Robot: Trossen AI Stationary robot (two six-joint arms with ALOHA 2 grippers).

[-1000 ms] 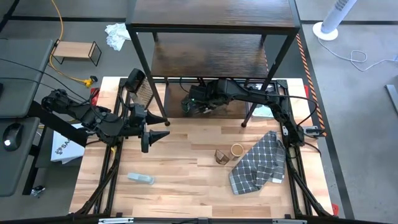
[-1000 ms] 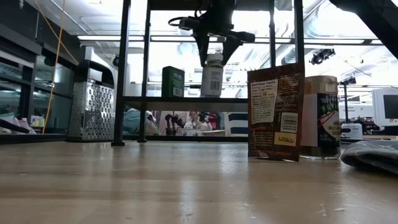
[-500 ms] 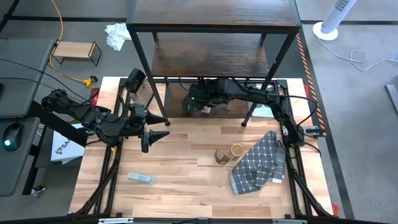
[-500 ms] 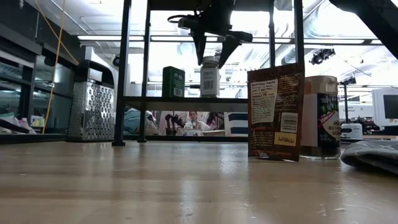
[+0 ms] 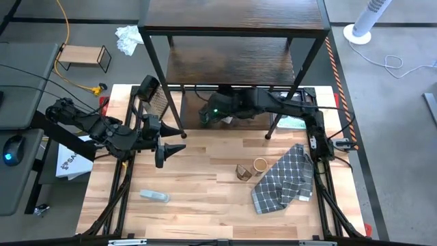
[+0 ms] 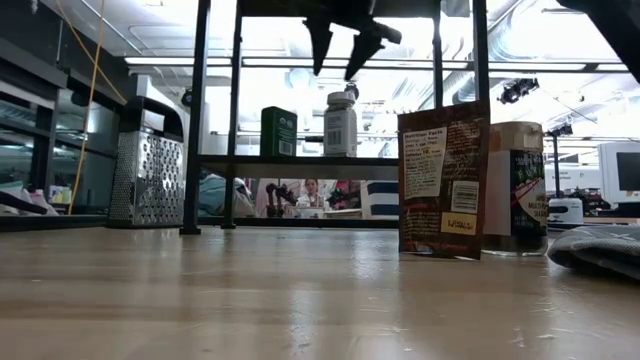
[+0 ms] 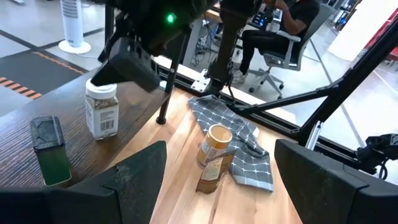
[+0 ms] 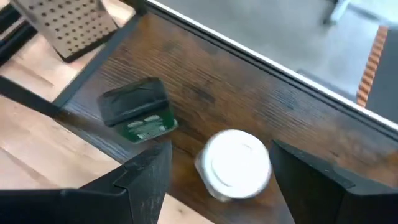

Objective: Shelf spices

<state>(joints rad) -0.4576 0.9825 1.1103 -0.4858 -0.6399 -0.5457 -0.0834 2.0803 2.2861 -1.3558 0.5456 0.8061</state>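
The white-capped jar [image 6: 340,125] [image 8: 236,163] stands upright on the shelf's lowest board [image 6: 290,160] [image 8: 298,106], beside a dark green tin [image 6: 278,132] [image 8: 138,112]. My right gripper [image 6: 342,40] [image 8: 221,152] hangs open just above the jar's cap, touching nothing. A reddish-brown packet [image 6: 443,180] and a tan-lidded brown jar [image 6: 516,190] stand on the table right of centre [image 5: 251,168]. My left gripper [image 5: 172,143] [image 7: 221,162] waits open over the table's left half. I see no slim amber bottle.
A metal box grater [image 6: 147,178] stands at the shelf's left leg [image 5: 153,96]. A checked grey cloth [image 5: 283,179] lies on the table's right side, and a clear flat plastic object [image 5: 155,196] near the front left. The shelf's black frame posts [image 6: 197,110] flank the low board.
My right gripper set the white-capped jar down on the shelf's lowest board, opened and let go of it. It then rose straight up clear of the cap. The jar stays upright beside the green tin.
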